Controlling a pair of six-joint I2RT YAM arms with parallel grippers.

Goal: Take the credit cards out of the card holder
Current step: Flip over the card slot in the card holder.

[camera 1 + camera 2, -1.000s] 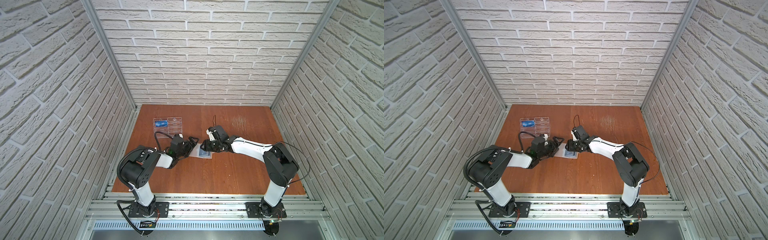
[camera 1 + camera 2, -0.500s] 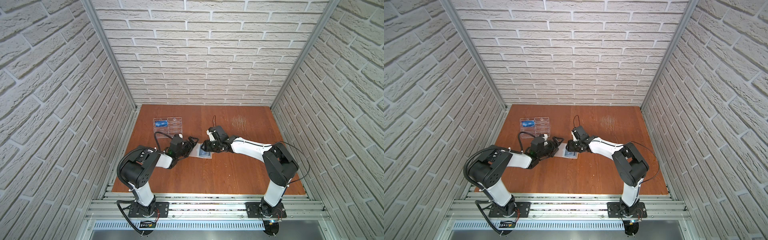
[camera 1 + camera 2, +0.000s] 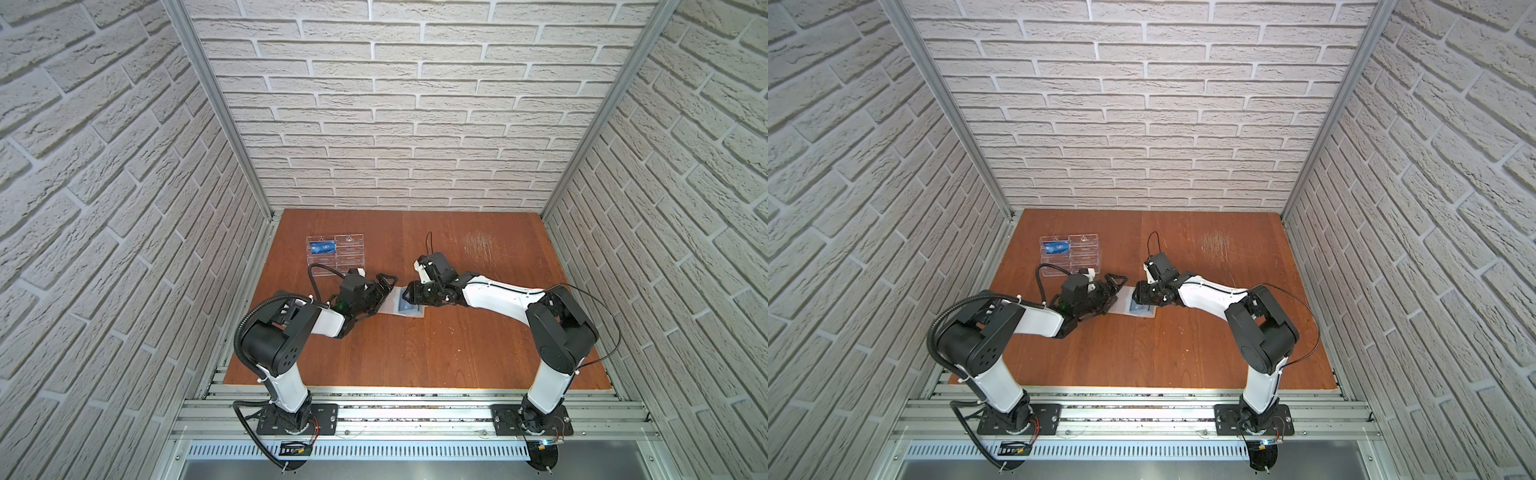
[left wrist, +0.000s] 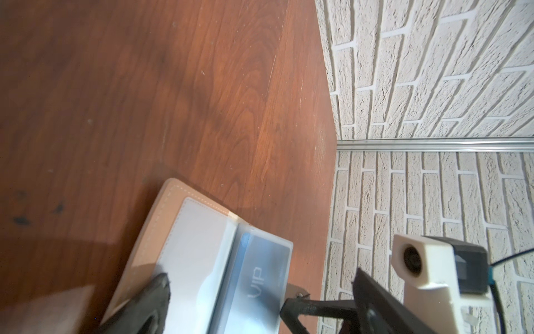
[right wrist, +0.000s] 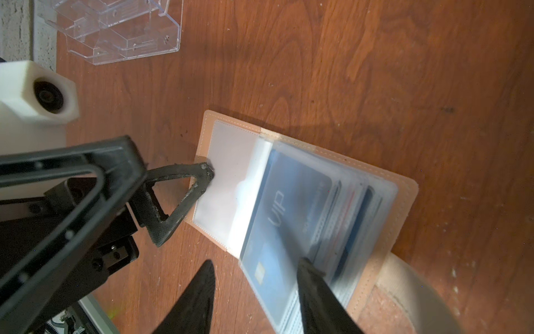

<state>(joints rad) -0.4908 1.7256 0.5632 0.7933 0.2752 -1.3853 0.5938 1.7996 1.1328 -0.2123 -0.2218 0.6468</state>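
The card holder (image 5: 231, 202) is laid open at the middle of the table (image 3: 457, 353). Its empty left page is pinned by one fingertip (image 5: 206, 173) of the wide-spread left gripper (image 3: 385, 289). This steadies it so the cards (image 5: 277, 208) can be drawn rightward. The right gripper (image 5: 257, 277) is set there, part-open and empty.

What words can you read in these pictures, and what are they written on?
"VIP": white letters on the blue card inside the card holder.
Small print on that card and on the cards behind it: too blurred to read.
White lettering on the second blue card, in the clear rack: too small to be sure.
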